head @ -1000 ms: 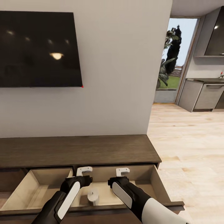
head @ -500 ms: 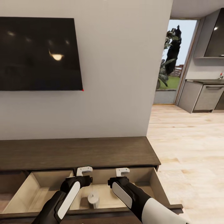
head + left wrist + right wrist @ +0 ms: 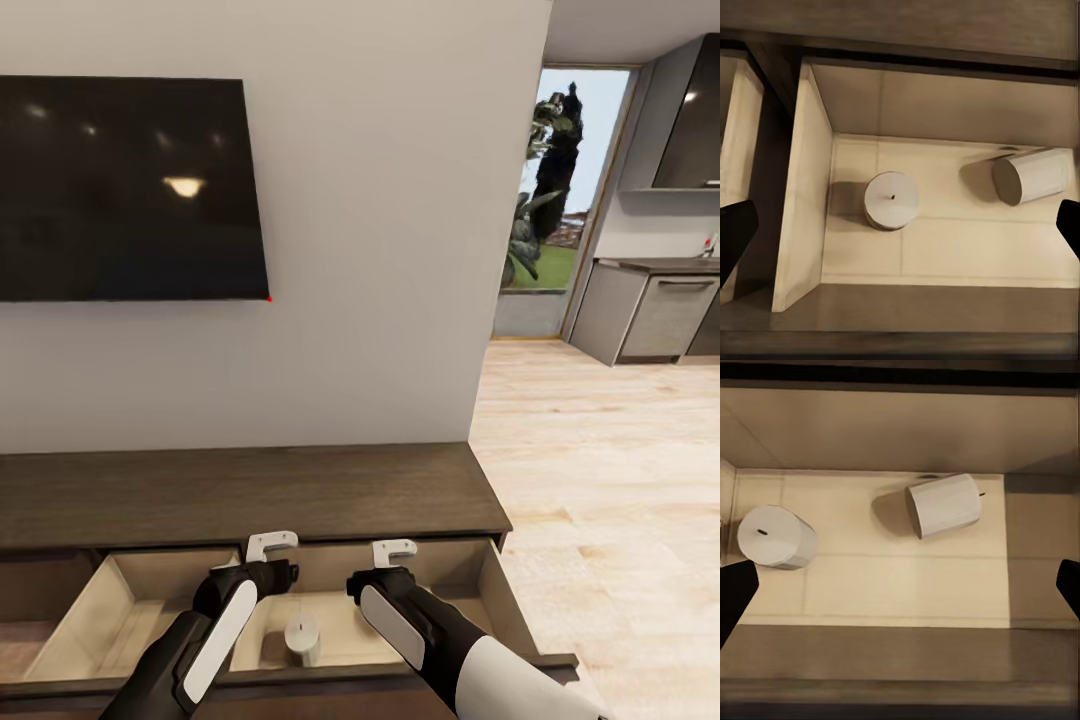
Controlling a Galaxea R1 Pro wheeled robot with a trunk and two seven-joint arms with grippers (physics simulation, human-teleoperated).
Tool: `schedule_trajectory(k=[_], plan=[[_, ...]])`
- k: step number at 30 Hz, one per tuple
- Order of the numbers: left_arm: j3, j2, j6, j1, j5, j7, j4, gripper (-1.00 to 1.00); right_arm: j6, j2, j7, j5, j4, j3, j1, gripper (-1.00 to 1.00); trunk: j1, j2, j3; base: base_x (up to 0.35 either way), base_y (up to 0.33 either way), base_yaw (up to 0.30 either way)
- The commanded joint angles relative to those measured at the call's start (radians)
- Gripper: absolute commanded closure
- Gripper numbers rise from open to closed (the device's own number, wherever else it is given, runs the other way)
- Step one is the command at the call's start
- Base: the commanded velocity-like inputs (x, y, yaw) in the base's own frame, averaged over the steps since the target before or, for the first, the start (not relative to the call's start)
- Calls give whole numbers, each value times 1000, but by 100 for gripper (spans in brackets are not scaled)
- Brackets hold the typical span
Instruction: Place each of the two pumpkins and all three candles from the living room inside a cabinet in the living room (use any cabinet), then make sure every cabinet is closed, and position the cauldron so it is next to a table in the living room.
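**Two candles in the open cabinet drawer, both grippers held above it**

We face a pale wall (image 3: 380, 250) with a large black screen (image 3: 125, 190) mounted on it; no writing or brand can be read on it or anywhere else. To the right a light wooden floor (image 3: 600, 470) runs toward grey kitchen units (image 3: 655, 315) and a glass door with greenery behind it.

Below the wall stands the long dark-brown cabinet (image 3: 250, 495), with two pale-lined drawers pulled out side by side. The right-hand drawer (image 3: 495, 590) holds two grey-beige candles. One candle (image 3: 892, 200) stands upright near the drawer's left wall, its wick dot on top. The other candle (image 3: 943, 505) lies on its side close to the back wall, well apart from the first.

Our left gripper (image 3: 271, 546) and right gripper (image 3: 394, 550) hang over this drawer, near each other. On each, the fingers are spread wide apart, their dark tips sitting at opposite edges of the wrist views, holding nothing and touching nothing.
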Motion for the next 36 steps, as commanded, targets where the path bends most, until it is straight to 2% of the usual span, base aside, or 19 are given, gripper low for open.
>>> schedule_trajectory(k=[1, 22, 23, 28, 36], plan=[[-3, 1, 1, -1, 11, 10, -1, -100, 3, 0, -7, -5, -1, 3, -1, -100, -4, 7, 2, 0, 0, 0], [-1, 6, 2, -1, 8, 10, -1, -100, 3, 0, -5, -5, 0, 2, -1, -100, -85, 154, 68, 0, 0, 0], [10, 16, 2, -1, 8, 10, -1, -100, 3, 0, -5, -6, 0, 1, -1, -100, -88, 161, 71, 0, 0, 0], [39, 21, 40, -1, 8, 9, -2, -100, 3, 0, -4, -6, 0, 1, -1, -100, -108, 196, 87, 0, 0, 0], [50, 22, 65, -1, 8, 9, -3, -100, 3, 0, -4, -6, 0, 1, -1, -100, -138, 252, 112, 0, 0, 0]])
